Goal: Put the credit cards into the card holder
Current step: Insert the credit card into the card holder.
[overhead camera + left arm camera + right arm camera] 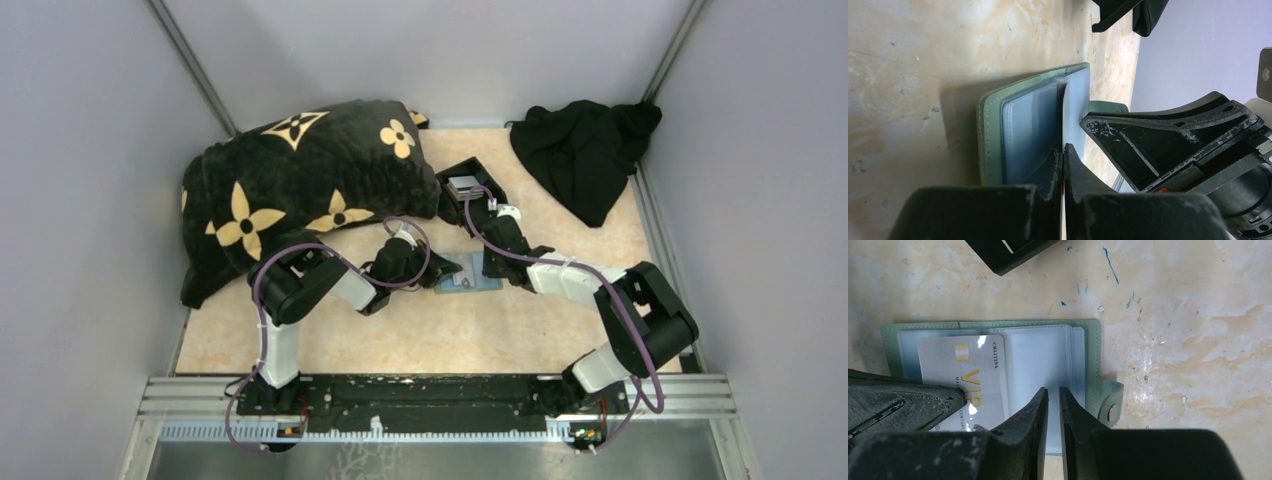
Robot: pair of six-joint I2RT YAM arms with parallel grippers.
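The sage-green card holder (470, 284) lies open on the table, its clear pockets facing up (1093, 355) (990, 130). My left gripper (1063, 149) (442, 270) is shut on a silvery credit card (960, 370) printed with gold "VIP". It holds the card flat over the holder's left half, edge-on in its own view (1075, 110). My right gripper (1053, 390) (492, 268) stands over the clear pockets on the right half, jaws a narrow gap apart with nothing between them. More pale cards (464, 185) lie in a black box (478, 172) farther back.
A black pillow with gold flowers (300, 180) fills the back left. A black cloth (585, 150) is heaped at the back right. The holder's snap tab (1111, 407) sticks out on its right side. Grey walls close in the table.
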